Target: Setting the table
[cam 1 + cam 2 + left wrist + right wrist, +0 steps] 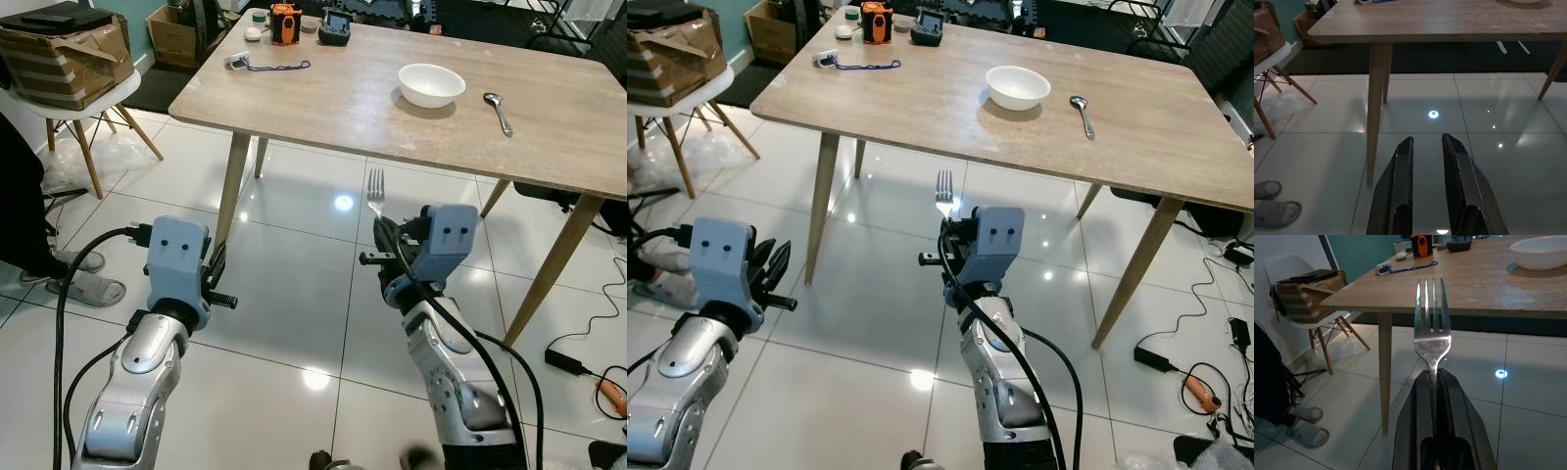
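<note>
Right gripper [1433, 382] clamped on fork [1432, 328] handle, tines up and forward, held short of surface [392, 108] edge, slightly above its level; likely carry pose so fork can be laid flat beside bowl. Left gripper [1426, 161] empty, jaws slightly apart, high over floor; idle, clear of working arm. On surface: white bowl [431, 84], looks empty; spoon [498, 111] just right of it. Far end: orange gadget [285, 23], cord [277, 67]; not place-setting items.

right claw [1434, 382] clamped, left claw [1427, 161] seemingly parted
</note>
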{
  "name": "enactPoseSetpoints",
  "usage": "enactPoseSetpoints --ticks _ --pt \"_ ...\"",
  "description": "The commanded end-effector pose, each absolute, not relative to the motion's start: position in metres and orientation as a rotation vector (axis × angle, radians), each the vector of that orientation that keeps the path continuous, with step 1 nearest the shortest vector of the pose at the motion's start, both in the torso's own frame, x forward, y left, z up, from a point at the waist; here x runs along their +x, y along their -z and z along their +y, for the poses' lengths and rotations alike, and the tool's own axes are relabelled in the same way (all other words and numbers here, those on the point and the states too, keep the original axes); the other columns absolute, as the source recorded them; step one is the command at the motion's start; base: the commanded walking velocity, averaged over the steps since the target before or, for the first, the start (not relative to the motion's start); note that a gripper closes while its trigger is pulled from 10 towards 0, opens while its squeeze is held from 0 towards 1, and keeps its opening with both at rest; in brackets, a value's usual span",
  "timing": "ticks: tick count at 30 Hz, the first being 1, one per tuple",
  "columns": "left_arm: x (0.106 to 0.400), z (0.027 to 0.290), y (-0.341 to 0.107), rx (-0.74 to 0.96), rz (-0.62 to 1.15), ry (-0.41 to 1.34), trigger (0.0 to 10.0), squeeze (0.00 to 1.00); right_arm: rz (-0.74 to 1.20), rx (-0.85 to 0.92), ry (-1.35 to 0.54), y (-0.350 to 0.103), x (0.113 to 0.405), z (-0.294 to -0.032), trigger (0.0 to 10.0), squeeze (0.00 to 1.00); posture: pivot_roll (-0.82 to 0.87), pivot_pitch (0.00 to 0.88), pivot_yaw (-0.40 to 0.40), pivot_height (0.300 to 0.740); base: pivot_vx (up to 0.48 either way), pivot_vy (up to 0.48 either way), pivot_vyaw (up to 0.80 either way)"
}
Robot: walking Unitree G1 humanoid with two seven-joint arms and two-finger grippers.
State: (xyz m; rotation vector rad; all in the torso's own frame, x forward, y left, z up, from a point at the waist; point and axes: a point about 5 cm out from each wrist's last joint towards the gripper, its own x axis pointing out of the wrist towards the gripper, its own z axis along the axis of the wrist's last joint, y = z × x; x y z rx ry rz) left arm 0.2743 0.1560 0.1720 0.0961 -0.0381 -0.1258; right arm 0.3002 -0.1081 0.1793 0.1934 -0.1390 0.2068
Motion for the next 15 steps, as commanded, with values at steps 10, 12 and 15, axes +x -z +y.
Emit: enactPoseSetpoints --ticks 10,12,15 --pt "0.2729 0.1576 -0.1654 0.103 -0.007 0.122 10.0 0.00 -0.138 0.191 -0.200 -0.1778 0.3001 -0.1085 10.0 0.00 0.02 0.078 0.017 0.740 0.000 0.000 0.00" --pt "0.2729 0.1577 -0.1653 0.103 -0.007 0.122 10.0 0.00 -0.139 0.191 -0.200 -0.1778 0.3000 -0.1084 10.0 0.00 0.02 0.078 0.017 0.740 0.000 0.000 0.00" --pt "0.2727 0.1577 -0.1653 0.103 -0.007 0.122 10.0 0.00 -0.139 0.191 -0.200 -0.1778 0.2999 -0.1083 10.0 0.00 0.02 0.078 0.017 0.740 0.000 0.000 0.00"
